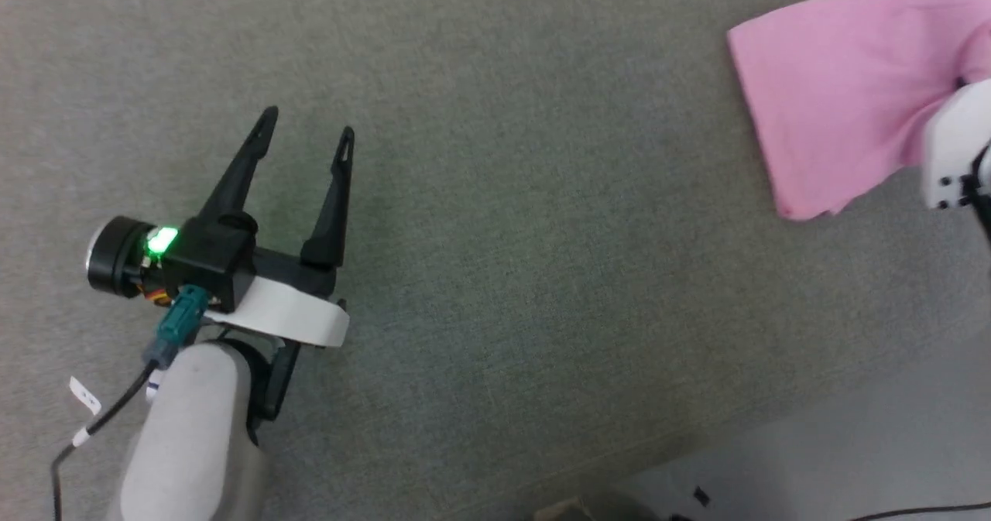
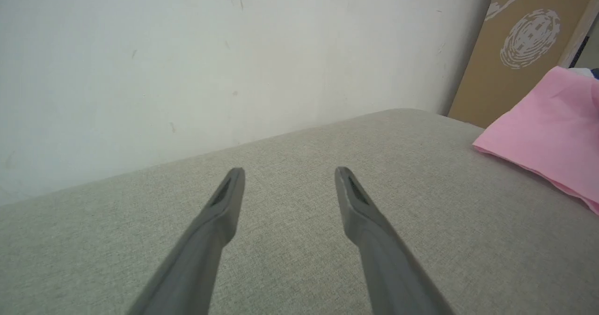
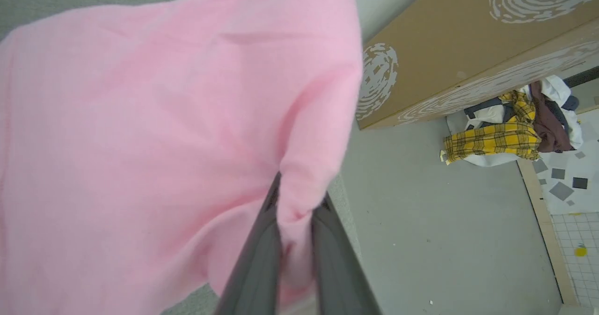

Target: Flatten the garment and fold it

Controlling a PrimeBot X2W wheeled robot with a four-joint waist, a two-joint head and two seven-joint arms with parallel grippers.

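Observation:
The light pink garment (image 1: 844, 87) lies at the upper right of the grey fabric surface (image 1: 503, 234), one part lifted. My right gripper (image 3: 295, 202) is shut on a bunched fold of the garment (image 3: 140, 132), and cloth hides its fingertips. In the head view its white wrist housing (image 1: 952, 149) sits at the right edge against the cloth. My left gripper (image 1: 308, 122) hovers open over bare surface at the left, far from the garment (image 2: 547, 132). Its fingers (image 2: 224, 198) hold nothing. The waistband and label are not visible.
A white wall (image 2: 210, 48) rises behind the surface's far edge. A brown cardboard panel (image 3: 468, 39) leans nearby, with a pile of clothes (image 3: 510, 132) on the pale floor (image 3: 444, 221) beyond. The surface's edge (image 1: 697, 436) runs along the lower right.

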